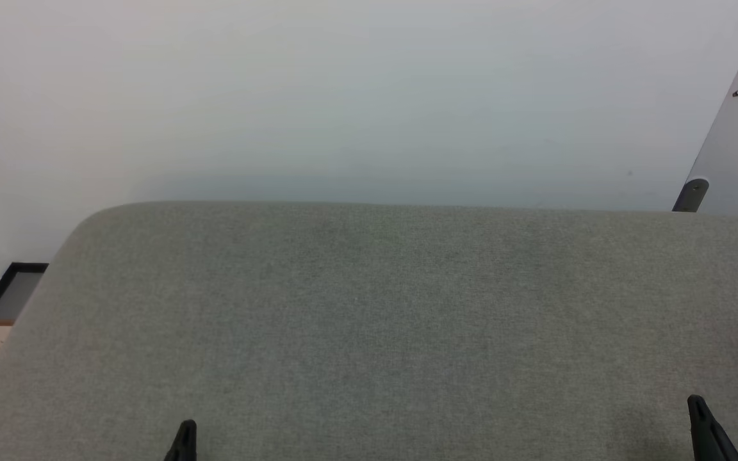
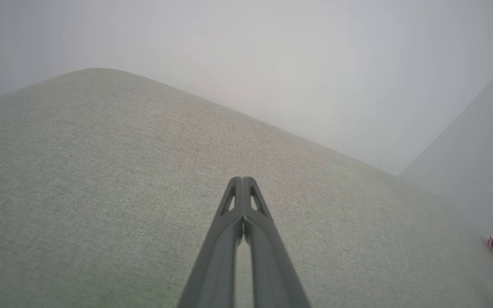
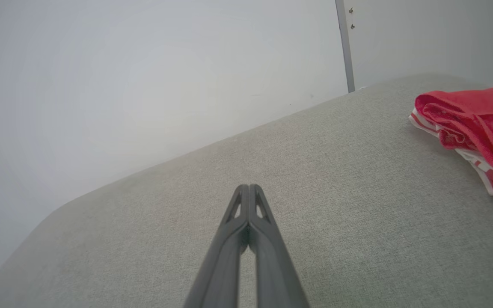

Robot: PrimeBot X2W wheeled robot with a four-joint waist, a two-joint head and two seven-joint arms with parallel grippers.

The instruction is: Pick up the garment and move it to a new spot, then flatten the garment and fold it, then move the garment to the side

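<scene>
Left gripper [image 2: 243, 179] and right gripper [image 3: 249, 187], fingers pressed together and empty, poised over grey padded surface [image 1: 369, 307]; garment [image 3: 473, 119], apparently folded and stacked, lies at frame's right edge, presumably set aside.

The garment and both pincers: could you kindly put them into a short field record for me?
garment: folded stack, red with striped white trim, on the robot's right
support: grey fabric surface, garment rests on it
left pincer: shut, holding nothing
right pincer: shut, holding nothing, apart from garment
fold: done
</scene>
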